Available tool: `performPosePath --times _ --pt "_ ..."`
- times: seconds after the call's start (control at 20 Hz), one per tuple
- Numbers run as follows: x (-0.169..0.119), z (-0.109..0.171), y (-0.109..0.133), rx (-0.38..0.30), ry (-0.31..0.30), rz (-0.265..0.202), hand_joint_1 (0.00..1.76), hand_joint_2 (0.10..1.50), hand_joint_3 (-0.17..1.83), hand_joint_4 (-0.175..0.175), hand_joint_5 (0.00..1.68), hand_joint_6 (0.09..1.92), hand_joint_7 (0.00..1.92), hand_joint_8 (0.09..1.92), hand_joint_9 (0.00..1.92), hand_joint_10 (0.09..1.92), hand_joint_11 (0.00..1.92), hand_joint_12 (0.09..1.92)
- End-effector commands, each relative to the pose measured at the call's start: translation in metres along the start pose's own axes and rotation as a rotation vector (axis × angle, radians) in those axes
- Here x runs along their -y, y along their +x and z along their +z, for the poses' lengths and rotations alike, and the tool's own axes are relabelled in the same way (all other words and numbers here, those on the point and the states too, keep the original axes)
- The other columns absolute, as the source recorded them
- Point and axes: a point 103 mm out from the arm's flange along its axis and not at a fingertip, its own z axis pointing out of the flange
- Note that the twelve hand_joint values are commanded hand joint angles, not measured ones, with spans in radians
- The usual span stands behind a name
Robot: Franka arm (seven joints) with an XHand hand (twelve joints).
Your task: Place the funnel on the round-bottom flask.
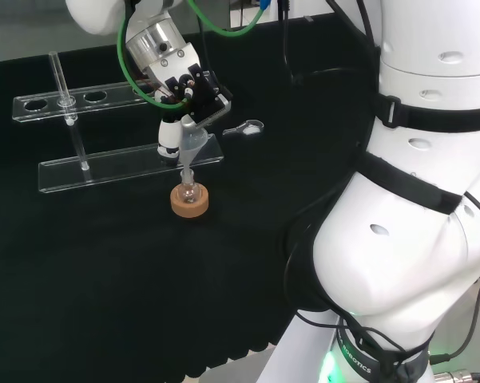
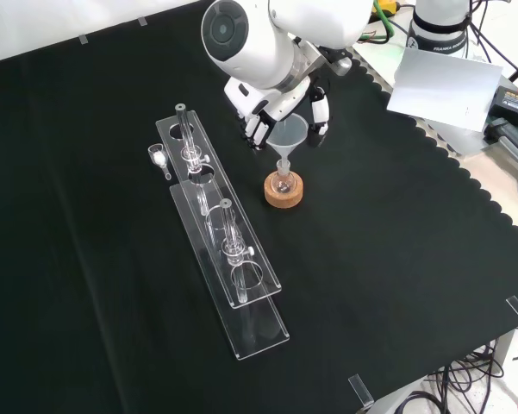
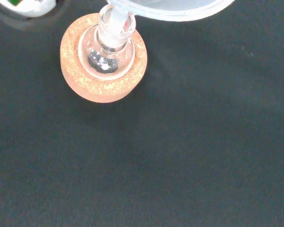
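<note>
The funnel (image 2: 290, 135) is at the neck of the flask, with the fingers of the hand (image 1: 193, 97) open around it, and the stem points down. In the front view the stem is seen at the mouth of the round-bottom flask (image 2: 283, 183), and in the wrist view its tip appears to be entered into the neck; whether the cone already rests on the neck cannot be told. The flask is kept upright by a cork ring (image 1: 189, 200) on the black table (image 2: 396, 259), which is needed because its round bottom would roll. The task is judged nearly finished: only seating the cone, if it does not rest yet, and drawing the hand away seem required. A clear rack (image 2: 228, 250) stands beside, apart from the flask.
</note>
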Motion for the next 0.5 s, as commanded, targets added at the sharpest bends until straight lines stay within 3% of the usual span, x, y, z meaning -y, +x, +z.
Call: performPosePath --times 0.05,0.5 --pt "-0.0033 0.0028 0.0008 0.001 0.01 0.0 0.78 0.73 0.55 -0.022 0.62 0.66 0.52 0.7 0.79 0.51 0.66 1.29" --pt "-0.0107 0.0098 0.0021 0.009 0.01 0.013 0.78 0.73 0.55 -0.023 0.62 0.66 0.51 0.7 0.79 0.51 0.65 1.29"
